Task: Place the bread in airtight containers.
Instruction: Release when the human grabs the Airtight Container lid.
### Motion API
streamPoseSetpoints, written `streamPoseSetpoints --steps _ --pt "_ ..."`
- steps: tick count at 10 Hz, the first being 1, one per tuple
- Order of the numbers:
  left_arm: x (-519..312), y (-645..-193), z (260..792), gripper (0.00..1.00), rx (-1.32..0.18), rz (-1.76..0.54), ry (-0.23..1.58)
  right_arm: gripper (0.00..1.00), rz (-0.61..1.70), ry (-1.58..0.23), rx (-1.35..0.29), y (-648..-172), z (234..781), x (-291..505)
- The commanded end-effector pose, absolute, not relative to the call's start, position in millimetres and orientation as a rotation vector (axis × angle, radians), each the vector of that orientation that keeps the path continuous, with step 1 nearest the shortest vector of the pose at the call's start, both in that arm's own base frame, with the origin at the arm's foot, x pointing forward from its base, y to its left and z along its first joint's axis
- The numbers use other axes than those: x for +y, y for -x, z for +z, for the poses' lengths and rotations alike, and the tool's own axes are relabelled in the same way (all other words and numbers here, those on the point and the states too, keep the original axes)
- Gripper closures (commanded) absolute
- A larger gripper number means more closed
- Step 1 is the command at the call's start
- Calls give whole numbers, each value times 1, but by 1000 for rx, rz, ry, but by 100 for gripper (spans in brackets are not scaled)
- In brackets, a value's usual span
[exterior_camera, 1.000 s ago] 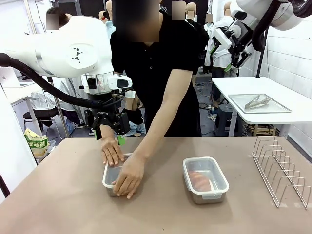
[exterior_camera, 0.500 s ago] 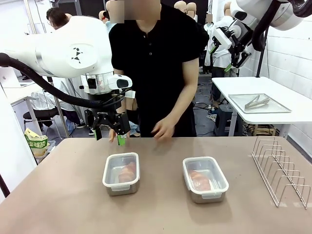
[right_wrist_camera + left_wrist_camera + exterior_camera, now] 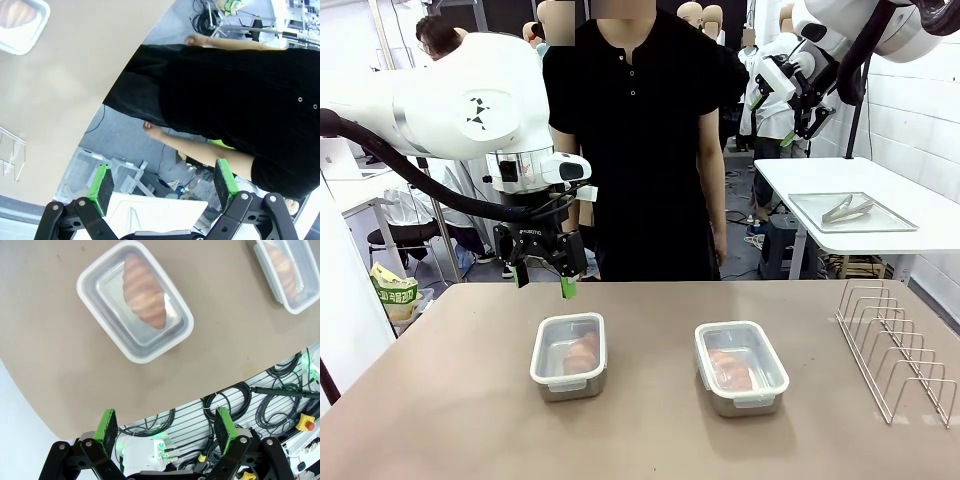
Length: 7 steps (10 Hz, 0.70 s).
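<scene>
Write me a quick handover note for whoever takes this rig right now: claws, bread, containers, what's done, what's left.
Left claw: open, holding nothing, hanging above the table's far edge behind the left container.
Right claw: open, holding nothing, raised off to the table's side.
Bread: one roll in the left container, one in the right container.
Done: both rolls are in and both clear lids are on.
Left: nothing obvious; whether the lids are fully snapped cannot be told.
Person stands at the far side, hands off the table.

Bright, even indoor light from above; soft short shadows lie under the containers (image 3: 568, 355) on the bench (image 3: 470, 420). Lids glare faintly. Wrist views bend at the edges.
</scene>
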State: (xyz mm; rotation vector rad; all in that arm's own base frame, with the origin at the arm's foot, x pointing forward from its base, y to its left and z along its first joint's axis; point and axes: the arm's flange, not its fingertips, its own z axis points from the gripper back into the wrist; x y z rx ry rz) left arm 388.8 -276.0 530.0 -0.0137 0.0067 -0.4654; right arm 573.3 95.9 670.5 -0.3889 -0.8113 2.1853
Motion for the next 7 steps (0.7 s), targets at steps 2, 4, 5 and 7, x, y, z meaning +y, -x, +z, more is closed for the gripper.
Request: streamPoseSetpoints --steps 2,4,5,7 --pt "-275 -389 532 0 5 -463 6 0 2179 388 -821 -573 671 96" --pt "-275 -389 532 0 5 -463 6 0 2179 388 -821 -573 671 96" --pt "-275 -389 532 0 5 -463 6 0 2179 388 -821 -573 671 96" --pt "-275 -389 532 0 5 -463 6 0 2179 388 -821 -573 671 96"
